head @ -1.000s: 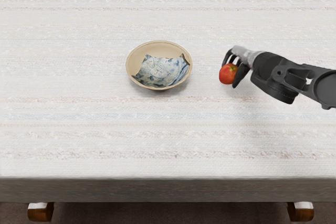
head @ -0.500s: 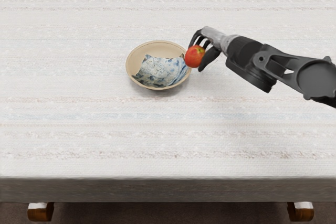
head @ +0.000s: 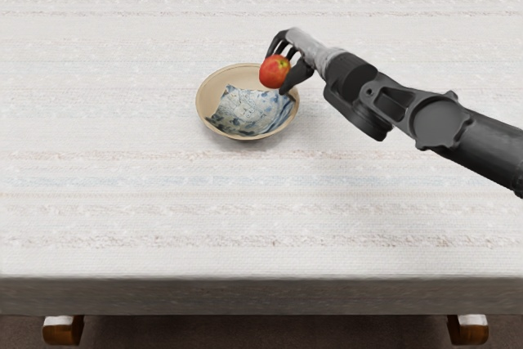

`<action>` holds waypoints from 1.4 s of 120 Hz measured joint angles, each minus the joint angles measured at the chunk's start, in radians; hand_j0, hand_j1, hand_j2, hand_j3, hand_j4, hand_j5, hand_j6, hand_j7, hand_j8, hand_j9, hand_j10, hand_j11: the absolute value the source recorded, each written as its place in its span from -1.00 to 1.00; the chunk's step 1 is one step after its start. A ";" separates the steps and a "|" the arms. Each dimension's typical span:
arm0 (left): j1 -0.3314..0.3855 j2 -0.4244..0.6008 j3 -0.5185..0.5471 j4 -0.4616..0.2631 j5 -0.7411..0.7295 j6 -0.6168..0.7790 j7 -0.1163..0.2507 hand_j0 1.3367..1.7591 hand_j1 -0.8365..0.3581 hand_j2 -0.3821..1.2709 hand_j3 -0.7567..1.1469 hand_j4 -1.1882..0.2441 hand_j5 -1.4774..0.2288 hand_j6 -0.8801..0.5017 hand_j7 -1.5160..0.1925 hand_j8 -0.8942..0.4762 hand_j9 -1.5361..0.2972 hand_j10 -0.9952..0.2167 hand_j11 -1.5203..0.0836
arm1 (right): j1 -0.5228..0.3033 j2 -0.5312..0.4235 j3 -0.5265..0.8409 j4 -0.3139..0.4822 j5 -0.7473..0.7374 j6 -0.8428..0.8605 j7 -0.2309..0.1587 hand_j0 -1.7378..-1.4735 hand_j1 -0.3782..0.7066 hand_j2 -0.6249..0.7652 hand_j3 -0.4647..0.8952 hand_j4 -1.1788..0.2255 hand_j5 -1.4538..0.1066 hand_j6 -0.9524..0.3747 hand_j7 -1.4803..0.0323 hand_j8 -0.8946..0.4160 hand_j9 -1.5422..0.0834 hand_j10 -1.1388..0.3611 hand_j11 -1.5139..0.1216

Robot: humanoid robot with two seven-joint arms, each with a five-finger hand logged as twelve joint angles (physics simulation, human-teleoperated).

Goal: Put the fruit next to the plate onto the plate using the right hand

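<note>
The right hand point(head: 292, 56) is clenched around a red apple point(head: 275, 71), its dark fingers point(head: 282, 38) curling over the top and under the right side of the fruit. The palm and the inner faces of those fingers are hidden behind the apple, so how many of them touch it cannot be made out. The apple sits in the picture over the upper right rim of the plate point(head: 204, 97), just above centre of the frame. It covers a short stretch of that rim, and whether it touches the plate or hangs clear above it cannot be told. The plate is tan-rimmed with a blue and white patterned middle, and it lies on the pale striped surface point(head: 122, 202). The right arm point(head: 425, 116) slants down from the hand toward the right edge, where it is cut off, and it blocks part of the surface behind it. At the bottom corners two wooden legs point(head: 63, 329) are cropped by the frame.
</note>
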 joint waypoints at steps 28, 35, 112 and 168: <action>0.000 0.000 0.000 0.000 0.000 0.000 0.000 0.52 0.98 -0.54 -0.21 0.66 0.73 0.27 0.77 0.30 0.68 0.64 0.90 | -0.037 0.043 -0.001 -0.064 0.001 -0.001 0.035 -0.35 0.24 0.46 -0.32 0.04 -0.69 -0.06 -0.48 -0.30 -0.51 -0.56 -0.56; 0.000 0.000 0.000 0.000 0.000 0.000 0.000 0.52 0.98 -0.54 -0.21 0.66 0.73 0.27 0.77 0.30 0.68 0.64 0.90 | -0.039 0.047 -0.001 -0.068 0.002 -0.001 0.036 -0.35 0.23 0.44 -0.32 0.03 -0.68 -0.07 -0.48 -0.32 -0.51 -0.56 -0.55; 0.001 0.000 0.000 0.000 0.000 0.000 0.000 0.52 0.98 -0.54 -0.21 0.66 0.73 0.27 0.77 0.30 0.68 0.64 0.90 | 0.040 -0.126 0.021 -0.021 0.319 0.431 0.024 -0.39 -0.81 -0.06 -0.32 0.60 0.71 0.36 0.81 0.28 0.76 0.41 0.71; -0.002 0.000 0.001 -0.001 -0.001 0.000 0.000 0.52 0.98 -0.54 -0.21 0.66 0.73 0.27 0.77 0.30 0.68 0.64 0.90 | -0.095 -0.593 0.141 0.151 0.618 0.777 0.025 -0.40 -0.90 -0.10 -0.32 0.65 0.82 0.40 0.92 0.33 0.86 0.49 0.81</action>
